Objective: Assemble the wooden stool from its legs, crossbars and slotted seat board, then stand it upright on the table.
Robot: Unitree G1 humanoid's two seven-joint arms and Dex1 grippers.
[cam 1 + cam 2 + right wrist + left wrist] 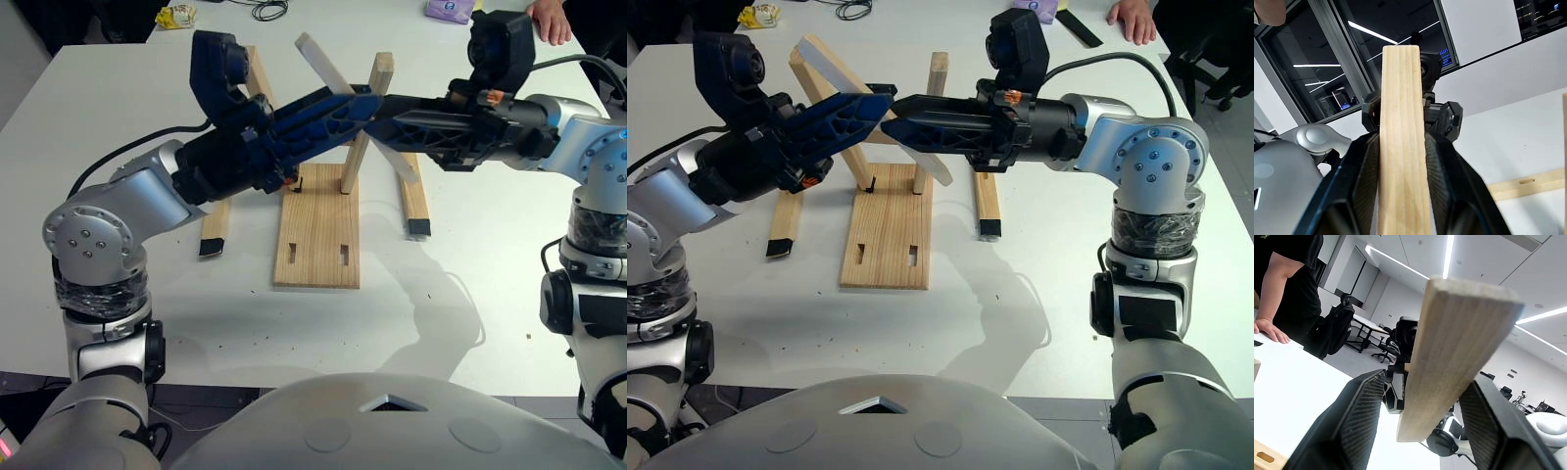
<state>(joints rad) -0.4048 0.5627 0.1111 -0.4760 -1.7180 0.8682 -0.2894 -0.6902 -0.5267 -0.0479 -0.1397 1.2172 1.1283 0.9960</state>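
Aloft, right claw (1403, 142) clamps a crossbar (1400, 73) above the seat board (887, 235).

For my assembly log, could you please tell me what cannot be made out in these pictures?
Crossbar: middle covered by the left gripper and right gripper, eye views.
Leg lying at left: far stretch behind the left arm, eye views.
Upright legs: whether they sit in seat board slots, too small, eye views.

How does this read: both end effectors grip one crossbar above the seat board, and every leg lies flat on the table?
Wrong in two respects: two legs stand upright on the seat board, per the left eye view. The left gripper is still open around the crossbar.
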